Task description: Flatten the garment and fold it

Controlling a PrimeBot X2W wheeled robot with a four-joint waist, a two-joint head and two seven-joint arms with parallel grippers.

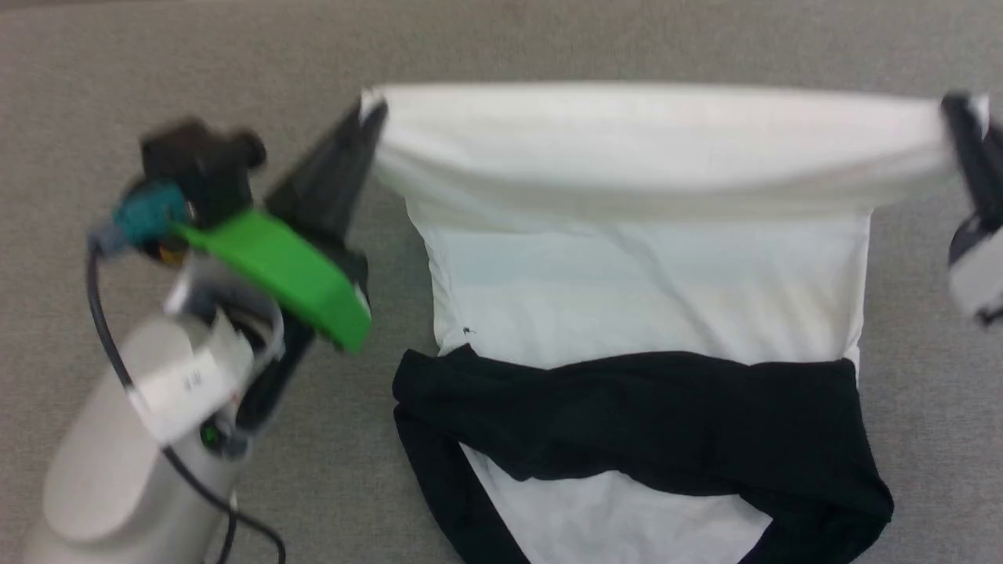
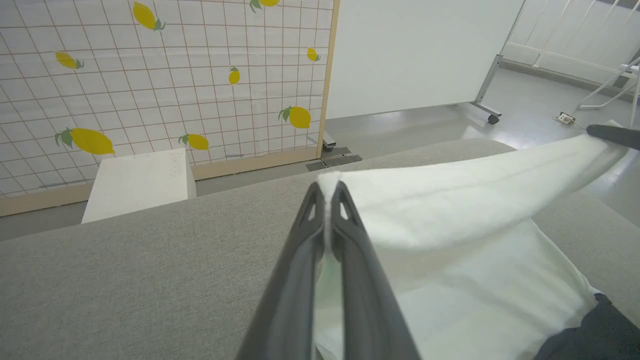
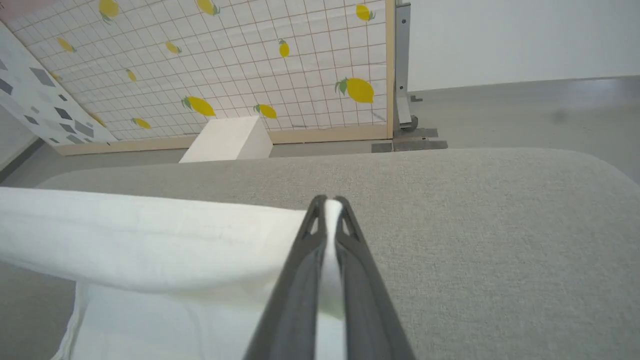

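Pinching the garment [image 1: 642,274] by its two far corners: left tool [image 1: 372,110] pressed together on the left corner, right tool [image 1: 960,110] likewise on the right, stretching the white edge taut above the grey counter [image 1: 196,47], probably to carry it nearward over the body as a fold. Resting otherwise flat, with black sleeves [image 1: 642,407] laid across the near part. Beyond the far edge, a white box [image 2: 137,180] and lemon-print screen [image 2: 165,75], well apart, hindering nothing.

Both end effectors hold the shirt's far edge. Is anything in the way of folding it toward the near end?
Nothing visible does. The left end effector and right end effector pinch the raised corners of the shirt; ahead lie its own white body and the black sleeves crossed over it.
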